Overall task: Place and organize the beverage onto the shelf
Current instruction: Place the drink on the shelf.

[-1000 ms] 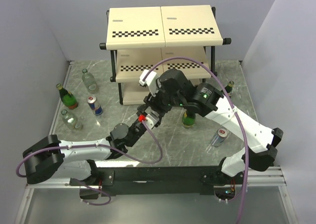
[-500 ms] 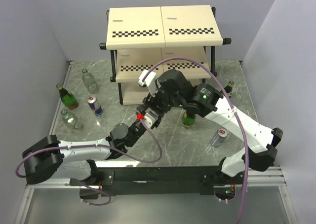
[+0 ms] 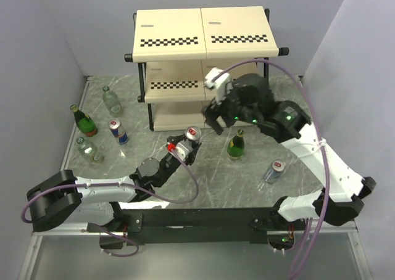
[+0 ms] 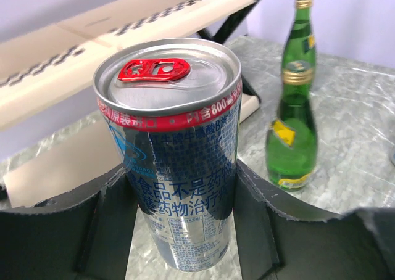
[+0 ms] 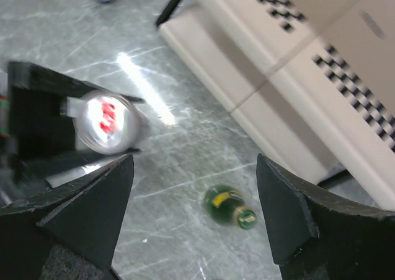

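Note:
My left gripper is shut on a silver-and-blue beverage can with a red tab and holds it upright in front of the shelf. The left wrist view shows the can between both fingers. My right gripper is open and empty, raised to the right of the can by the shelf's middle tier. In the right wrist view the gripper hangs open above a green bottle, with the can to the left and the shelf at the upper right.
A green bottle stands mid-table and another at the right edge. A can stands at the near right. At the left stand a green bottle, two clear bottles and a can.
My right gripper has drawn away from the can, up and to the right towards the shelf. The can stays in my left gripper, which has shifted slightly.

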You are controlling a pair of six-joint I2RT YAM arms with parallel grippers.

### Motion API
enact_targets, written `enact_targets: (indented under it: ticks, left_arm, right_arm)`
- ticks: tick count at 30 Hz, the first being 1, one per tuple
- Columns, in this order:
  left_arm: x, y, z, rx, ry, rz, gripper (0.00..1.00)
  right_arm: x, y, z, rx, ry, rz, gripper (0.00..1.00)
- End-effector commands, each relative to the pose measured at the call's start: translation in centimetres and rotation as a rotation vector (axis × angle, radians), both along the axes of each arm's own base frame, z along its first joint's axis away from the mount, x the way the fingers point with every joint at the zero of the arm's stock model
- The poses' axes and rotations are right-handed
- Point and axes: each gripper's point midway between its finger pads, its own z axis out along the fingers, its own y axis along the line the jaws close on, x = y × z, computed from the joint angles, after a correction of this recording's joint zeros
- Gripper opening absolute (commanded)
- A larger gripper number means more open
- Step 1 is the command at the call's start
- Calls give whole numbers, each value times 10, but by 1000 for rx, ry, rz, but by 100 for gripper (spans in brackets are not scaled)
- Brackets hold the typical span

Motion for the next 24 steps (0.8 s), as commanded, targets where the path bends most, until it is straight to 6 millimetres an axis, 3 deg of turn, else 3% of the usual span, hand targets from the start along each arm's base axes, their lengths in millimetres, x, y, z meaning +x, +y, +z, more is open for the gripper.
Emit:
enact_targets:
  ticks: [1, 2, 3, 4, 5, 6, 8, 9, 13, 14, 17, 18, 19, 24]
  left_arm:
    - [3, 15, 44, -224, -31, 7, 1]
    - [10, 22, 42, -234, -22, 26, 1]
    - [13, 25, 42, -251, -14, 34, 1]
    - [17, 27, 42, -283, 8, 33, 1]
    - [26, 36, 41, -298, 16, 60, 1]
    - [29, 38, 42, -346, 43, 49, 1]
    - [44, 51, 37, -370, 61, 92, 1]
    - [48, 55, 40, -412, 66, 94, 0]
    - [72, 75, 24, -451, 81, 181, 0]
    - [74, 78, 21, -458, 83, 191, 0]
    - [83, 83, 8, -483, 97, 206, 0]
    - [86, 82, -4, -471, 116, 214, 0]
    - [87, 84, -1, -491, 101, 211, 0]
    - [96, 81, -21, -468, 120, 237, 0]
  right_arm:
    - [-1, -19, 18, 125, -22, 23, 86]
    - [2, -38, 24, 154, -43, -16, 86]
    - [1, -44, 23, 166, -46, -16, 86]
    - [4, -50, 8, 171, -29, -21, 86]
    - [-5, -59, 13, 210, -46, -5, 86]
    - [4, -73, -3, 209, -41, -42, 87]
    - [-4, -86, -6, 236, -77, -46, 89]
    - [3, -98, -21, 231, -76, -83, 90]
    - [7, -127, -36, 269, -89, -157, 90]
    - [8, -129, -44, 295, -61, -167, 90]
    - [11, -145, -43, 282, -80, -231, 90]
    - [10, -148, -35, 300, -123, -238, 90]
    - [10, -152, -34, 307, -136, -254, 91]
    - [9, -155, -43, 317, -119, -277, 91]
